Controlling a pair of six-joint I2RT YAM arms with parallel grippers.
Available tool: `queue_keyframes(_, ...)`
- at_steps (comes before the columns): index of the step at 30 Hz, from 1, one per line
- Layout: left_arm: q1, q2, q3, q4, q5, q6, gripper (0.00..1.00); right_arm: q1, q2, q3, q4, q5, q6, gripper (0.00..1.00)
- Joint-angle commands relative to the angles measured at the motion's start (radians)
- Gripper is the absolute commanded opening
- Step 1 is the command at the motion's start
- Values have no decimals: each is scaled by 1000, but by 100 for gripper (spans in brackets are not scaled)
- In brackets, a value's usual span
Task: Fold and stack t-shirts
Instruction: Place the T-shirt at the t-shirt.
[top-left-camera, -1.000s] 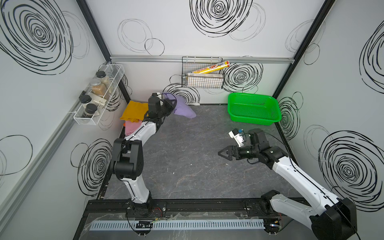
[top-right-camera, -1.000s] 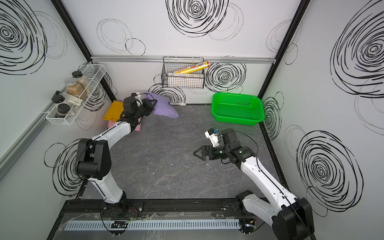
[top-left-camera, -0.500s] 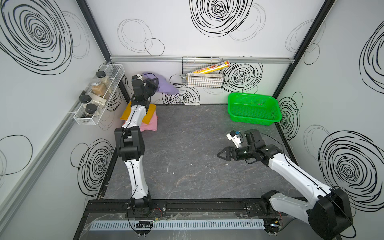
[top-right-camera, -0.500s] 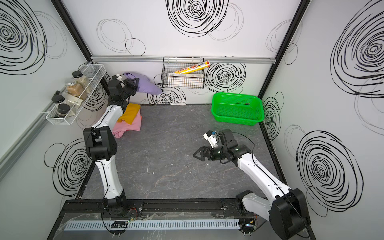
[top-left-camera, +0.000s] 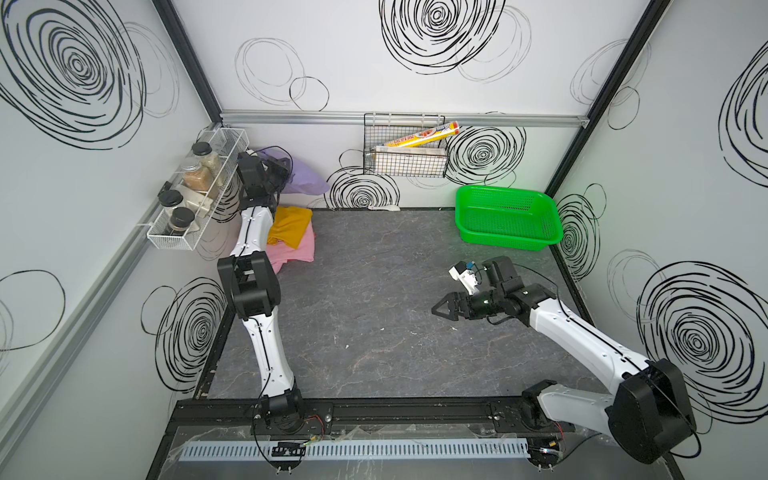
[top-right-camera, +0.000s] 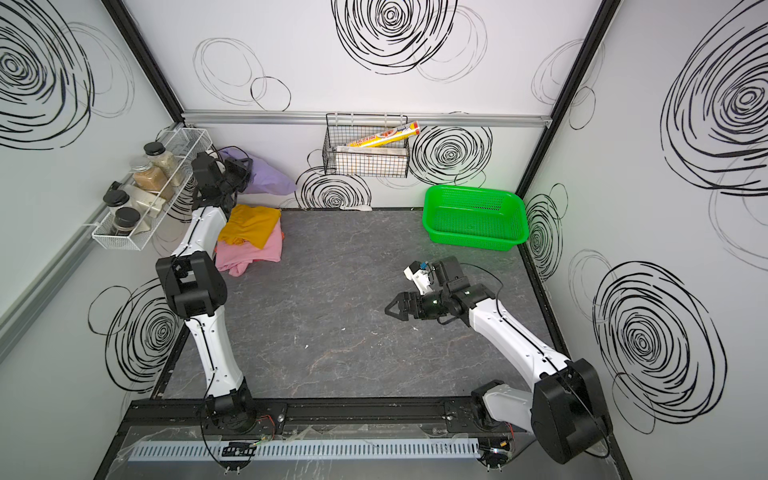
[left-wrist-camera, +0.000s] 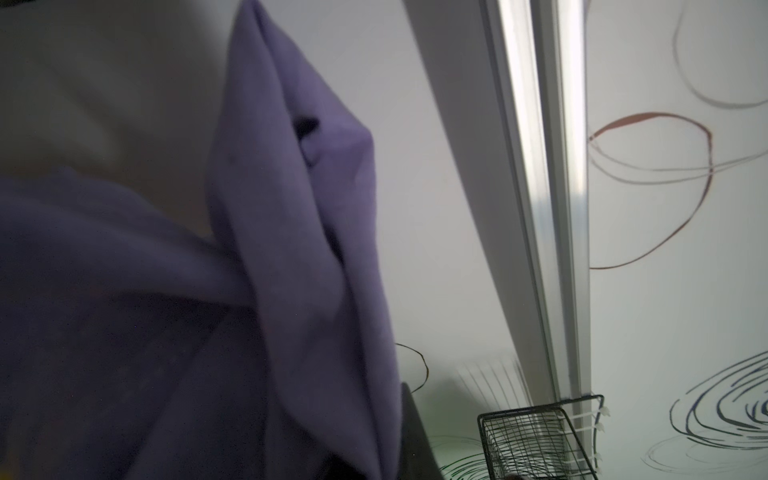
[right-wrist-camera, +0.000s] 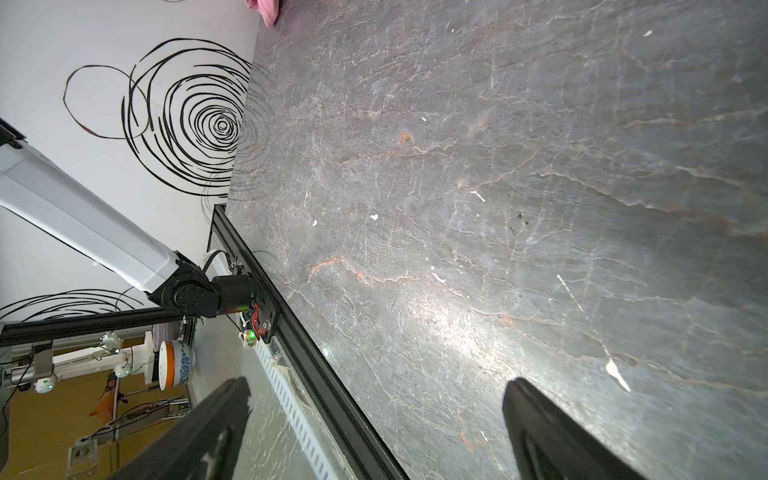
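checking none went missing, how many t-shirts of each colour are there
purple t-shirt: 1
yellow t-shirt: 1
pink t-shirt: 1
total: 3

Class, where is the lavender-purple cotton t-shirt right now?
In both top views the lavender-purple cotton t-shirt hangs from the shut left gripper in the far left corner, above the mustard-yellow t-shirt stacked on the pink t-shirt.

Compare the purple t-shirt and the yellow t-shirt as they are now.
The purple t-shirt is up in the air, clamped in the left gripper; the yellow t-shirt lies on the pink t-shirt. The purple t-shirt hangs bunched; the yellow t-shirt lies folded. Both are soft fabric.
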Motion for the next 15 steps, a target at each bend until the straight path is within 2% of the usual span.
queue_keyframes(1,10,10,34,30,-3,67,0,2,6,19,-18,-12,-25,100)
queue_keyframes(5,12,-8,-10,-22,-34,125,0,2,9,19,-24,-7,-27,99)
queue_keyframes(15,21,-124,-260,-184,-215,286,0,2,-24,-1,-6,-7,-13,100)
